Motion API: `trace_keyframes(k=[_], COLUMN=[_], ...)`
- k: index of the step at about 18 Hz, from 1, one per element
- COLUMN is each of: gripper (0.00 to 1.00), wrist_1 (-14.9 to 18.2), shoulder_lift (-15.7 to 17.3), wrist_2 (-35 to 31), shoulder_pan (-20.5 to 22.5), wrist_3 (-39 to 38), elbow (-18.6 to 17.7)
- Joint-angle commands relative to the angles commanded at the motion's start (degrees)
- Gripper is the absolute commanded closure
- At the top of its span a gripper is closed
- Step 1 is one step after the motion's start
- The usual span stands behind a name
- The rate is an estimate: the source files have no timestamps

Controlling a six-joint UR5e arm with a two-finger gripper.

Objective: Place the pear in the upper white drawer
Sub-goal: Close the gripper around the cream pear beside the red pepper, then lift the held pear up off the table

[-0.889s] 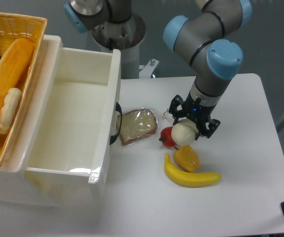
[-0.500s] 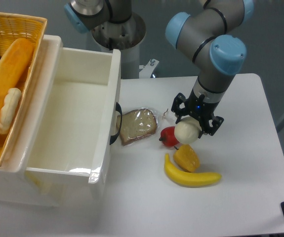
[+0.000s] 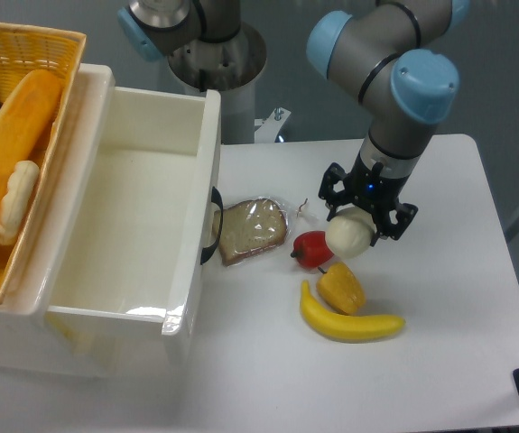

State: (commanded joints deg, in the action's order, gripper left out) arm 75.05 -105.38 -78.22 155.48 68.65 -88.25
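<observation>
The pear (image 3: 348, 235) sits clamped between the jaws of the gripper (image 3: 365, 216), lifted just above the red fruit (image 3: 311, 250) and orange fruit (image 3: 341, 287) near the tabletop's middle. This looks like the carrying step; next it must travel left, over the upper white drawer (image 3: 207, 153), then release.

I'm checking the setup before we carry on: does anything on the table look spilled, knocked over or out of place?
Nothing stands out. The pincer holds the pear above the table; the bread slice, red fruit, orange fruit and banana lie loose but intact. The white drawer stands open and looks empty.
</observation>
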Motion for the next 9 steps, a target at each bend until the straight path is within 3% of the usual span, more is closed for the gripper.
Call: trace_keyframes(k=[9], gripper=[0.56], wrist_1=[1.85], shoulder_lift=[4.04], wrist_2=[3.25], shoulder_pan=[1.49], wrist_3=[-7.65], elbow=[0.18])
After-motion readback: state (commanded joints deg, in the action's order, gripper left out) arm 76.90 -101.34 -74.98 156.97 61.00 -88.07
